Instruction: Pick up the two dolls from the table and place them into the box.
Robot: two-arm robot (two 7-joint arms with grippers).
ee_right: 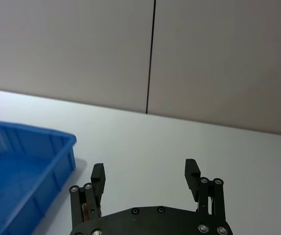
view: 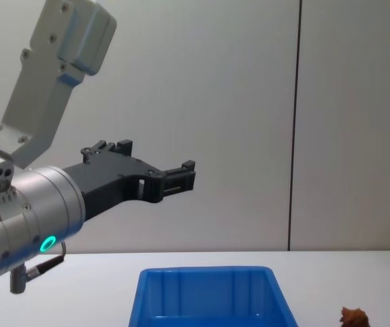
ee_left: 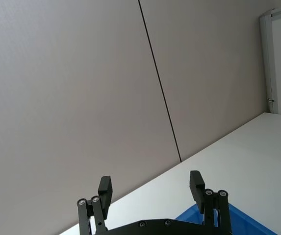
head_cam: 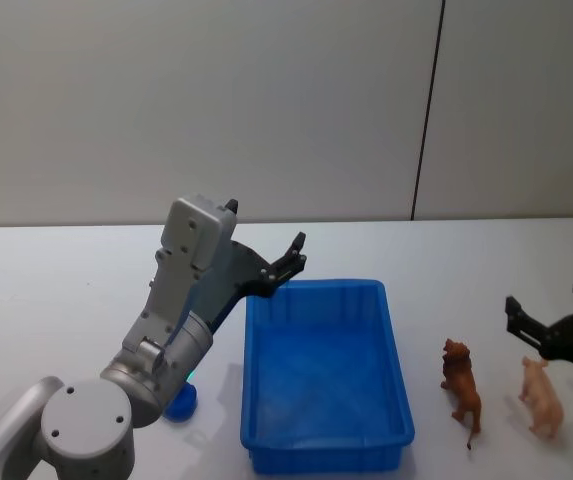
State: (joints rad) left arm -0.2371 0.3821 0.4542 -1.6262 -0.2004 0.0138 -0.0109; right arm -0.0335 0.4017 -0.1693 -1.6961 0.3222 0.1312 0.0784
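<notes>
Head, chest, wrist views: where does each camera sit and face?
Head: up high, looking down on the box, brown doll, pink doll, left gripper, right gripper.
Chest: low, looking across the table; left gripper raised.
Left wrist: faces the wall past its open jaws.
Right wrist: faces wall and table past open jaws.
Shared: all four show the box.

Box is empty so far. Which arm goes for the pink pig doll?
Right. The right tool hangs open close to the pink pig and brown lion, right of the blue box. The left tool is raised by the box's far-left corner.
</notes>
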